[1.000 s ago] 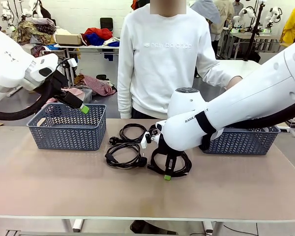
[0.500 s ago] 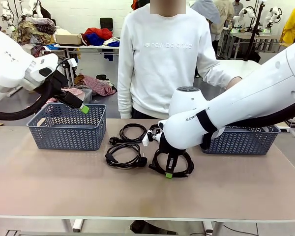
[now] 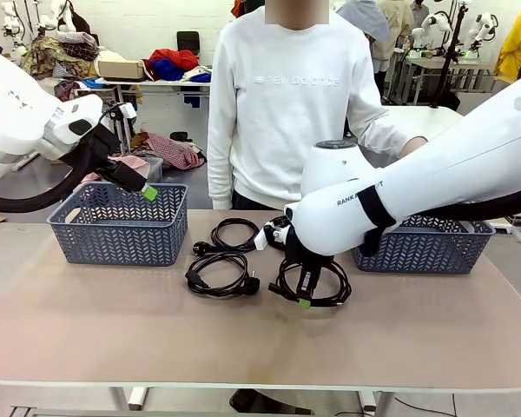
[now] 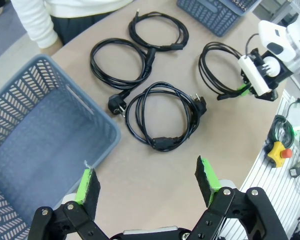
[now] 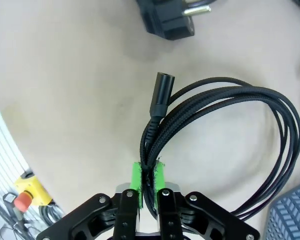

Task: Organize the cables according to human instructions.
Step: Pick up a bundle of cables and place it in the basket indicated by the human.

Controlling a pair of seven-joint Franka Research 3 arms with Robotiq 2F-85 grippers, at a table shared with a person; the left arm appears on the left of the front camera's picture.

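The right gripper (image 3: 306,301) is clamped on the near edge of the held coil (image 3: 319,282), its green pads pinching a bundle of strands together (the right wrist view shows them squeezed between the pads). The coil hangs low over the middle of the desk (image 3: 243,347), just to the left of the right basket (image 3: 434,248). I cannot tell whether its far side has cleared the surface. The left gripper (image 3: 148,193) hovers above the left basket (image 3: 117,228) with its fingers wide apart and nothing between them.

On the desk between the baskets lie a second coil (image 4: 162,120), a third coil (image 4: 119,57) and a fourth coil (image 4: 159,30), all loose.

The main risk is the grip itself: only one side of the loop is pinched, so a strand could slip out and the coil could unwind or sag as it travels. The free connector end (image 5: 162,87) sticks out near the pads and could catch on a basket rim. A neighbouring plug (image 5: 167,20) lies close by, and a dragging loop could hook it and pull that cable along. Choosing the wrong basket is another hazard, since nothing here shows which one the person wants.
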